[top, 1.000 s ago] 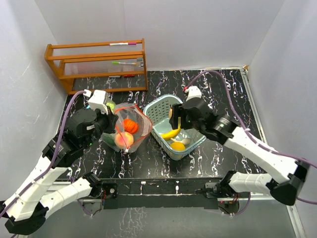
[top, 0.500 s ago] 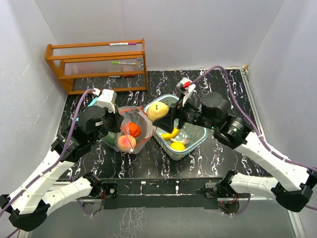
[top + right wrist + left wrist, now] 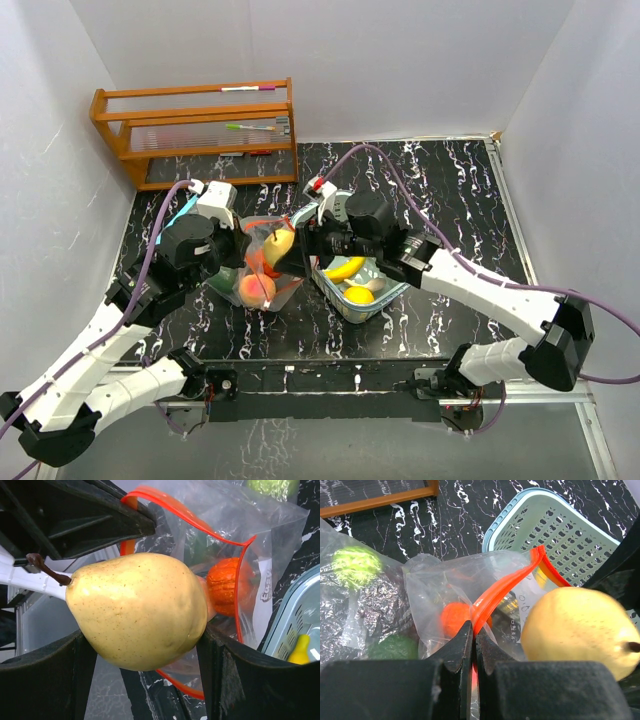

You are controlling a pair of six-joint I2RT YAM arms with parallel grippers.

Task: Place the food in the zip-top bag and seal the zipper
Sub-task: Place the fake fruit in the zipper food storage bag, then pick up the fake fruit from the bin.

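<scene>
- Food (image 3: pixel 137 610) in play at this moment is one yellow pear (image 3: pixel 281 243). The right gripper (image 3: pixel 145 645) has it clamped across its belly, a black finger (image 3: pixel 220 675) pressing on either side and the stem sticking out sideways.
- The left gripper (image 3: pixel 472 630) has its jaws pinched tight on the red zipper strip (image 3: pixel 505 587) of the zip-top bag (image 3: pixel 445 575). I take it this holds the near lip up so the mouth gapes (a limp bag would fold shut otherwise).
- That mouth shows as a red loop in the right wrist view. The pear hangs right at it, just beside the left gripper, and is not visibly past the rim yet. Whether it touches the plastic I can't tell.
- Already inside the bag are an orange ridged piece (image 3: pixel 227 585), a peach-coloured one (image 3: pixel 250 285) and something dark green (image 3: pixel 390 647) seen through the film.
- The teal basket (image 3: pixel 560 530) sits just beside the bag on the right arm's side, which looks handy for short trips. A banana (image 3: pixel 345 269) and a round yellow fruit (image 3: pixel 359 294) lie in it.
- My guess is that the pear needs lowering through the loop and then letting go, with some risk of knocking the held lip. Sealing looks a long way off while fruit remains in the basket.
</scene>
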